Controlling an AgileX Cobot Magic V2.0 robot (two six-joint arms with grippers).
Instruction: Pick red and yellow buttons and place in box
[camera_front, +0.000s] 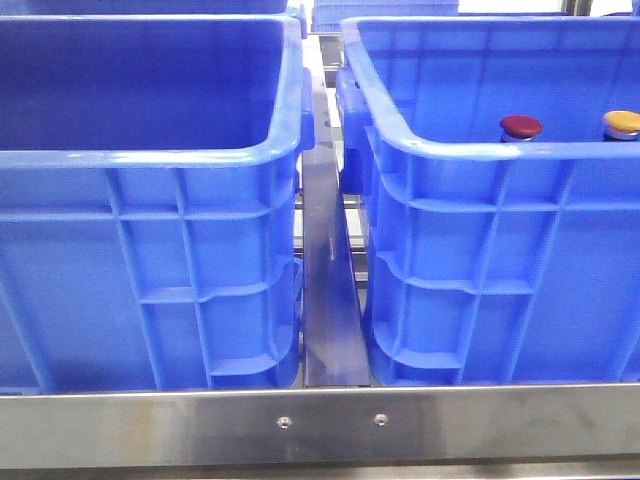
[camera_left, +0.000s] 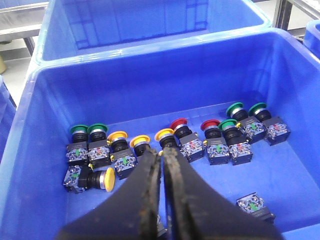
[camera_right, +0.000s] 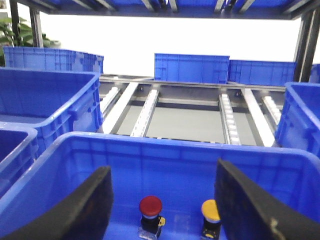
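Front view shows red button (camera_front: 521, 126) and yellow button (camera_front: 621, 122) seemingly placed in the right crate (camera_front: 480, 150); left gripper (camera_left: 162, 156) pressed together, right gripper (camera_right: 160, 200) spread.

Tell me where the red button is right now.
In the front view, the red button stands inside the right-hand blue crate, just left of the yellow button.

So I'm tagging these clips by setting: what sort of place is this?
Probably a factory or warehouse sorting station. Large blue crates sit on a steel frame, roller conveyor rails run behind, and one crate holds a batch of industrial push-buttons.
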